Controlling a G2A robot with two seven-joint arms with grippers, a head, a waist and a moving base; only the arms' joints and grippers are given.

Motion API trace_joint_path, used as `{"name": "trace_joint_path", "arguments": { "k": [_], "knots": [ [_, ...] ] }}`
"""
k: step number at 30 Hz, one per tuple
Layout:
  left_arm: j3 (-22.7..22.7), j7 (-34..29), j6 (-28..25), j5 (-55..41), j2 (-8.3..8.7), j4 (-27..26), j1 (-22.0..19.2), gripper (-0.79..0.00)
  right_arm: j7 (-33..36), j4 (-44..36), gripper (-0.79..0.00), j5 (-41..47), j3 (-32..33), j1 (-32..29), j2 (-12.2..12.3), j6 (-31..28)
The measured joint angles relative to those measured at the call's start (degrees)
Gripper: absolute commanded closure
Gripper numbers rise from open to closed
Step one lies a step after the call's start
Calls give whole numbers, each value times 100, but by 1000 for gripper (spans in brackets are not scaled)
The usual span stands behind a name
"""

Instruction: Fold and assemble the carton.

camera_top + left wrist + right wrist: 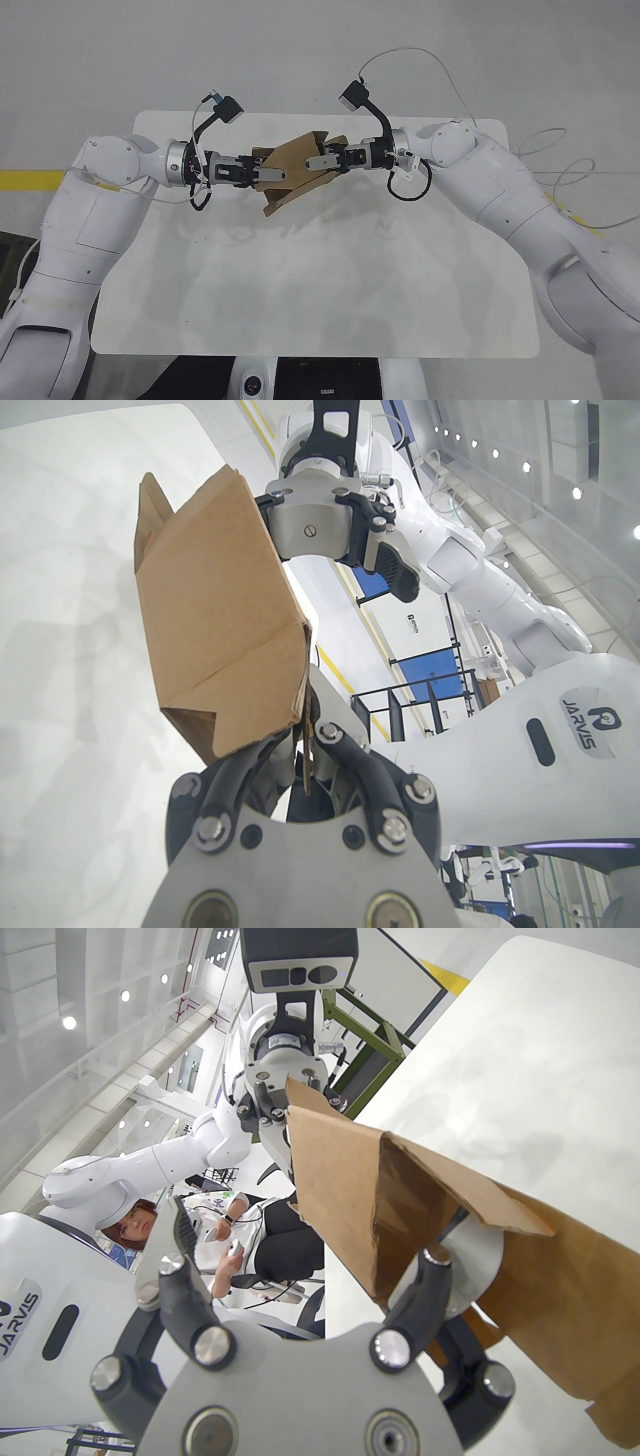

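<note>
The half-flattened carton (292,168) is held up over the far middle of the counter (300,300), slung between both arms, with its long axis slanting from near-left to far-right. The left gripper (268,176) has its fingers clamped on one end's edge. The right gripper (322,160) meets the opposite end with its fingers apart, one against a panel and the other free. Open counter lies nearer the robot, with the edges well away.

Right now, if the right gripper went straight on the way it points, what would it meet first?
The carton: the open right gripper seems to straddle one wall. Beyond it, probably the left gripper.
</note>
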Motion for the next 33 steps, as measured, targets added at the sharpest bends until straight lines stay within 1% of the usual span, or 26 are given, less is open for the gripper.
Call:
{"name": "trace_joint_path", "arguments": {
  "k": [5, 6, 8, 11, 12, 13, 14, 15, 17, 18, 19, 20, 29, 33],
  "knots": [
    [0, 0, 0, 0, 0, 0, 0, 0, 0, 0, -237, 0, 0, 0, 0, 0],
    [0, 0, 0, 0, 0, 0, 0, 0, 0, 0, -203, 0, 0, 0, 0, 0],
    [0, 0, 0, 0, 0, 0, 0, 0, 0, 0, -166, 0, 0, 0, 0, 0],
    [0, 0, 0, 0, 0, 0, 0, 0, 0, 0, -139, 0, 0, 0, 0, 0],
    [0, 0, 0, 0, 0, 0, 0, 0, 0, 0, -142, 0, 0, 0, 0, 0],
    [0, 0, 0, 0, 0, 0, 0, 0, 0, 0, -157, 0, 0, 0, 0, 0],
    [0, 0, 0, 0, 0, 0, 0, 0, 0, 0, -200, 0, 0, 0, 0, 0],
    [0, 0, 0, 0, 0, 0, 0, 0, 0, 0, -277, 0, 0, 0, 0, 0],
    [-13, -16, 16, -16, 3, 18, 1, 0, 0, 0, -354, 0, 0, 0, 0, 0],
    [-38, -67, 66, -88, 7, 63, -2, 0, 0, 0, -480, 0, 0, 0, 0, 0],
    [-59, -126, 125, -231, 10, 109, -8, 0, 0, 0, -708, 0, 0, 0, 0, 0],
    [-64, -143, 142, -294, 10, 122, -10, 0, 0, 0, -785, 0, 0, 0, 0, 0],
    [-62, -138, 140, -303, 9, 118, -9, 0, 0, 0, -785, 0, 0, 0, 0, 0],
    [-142, 126, 156, -64, 35, 37, 100, 0, -28, -16, -785, -87, 65, -11, 29, 75]
  ]
}}
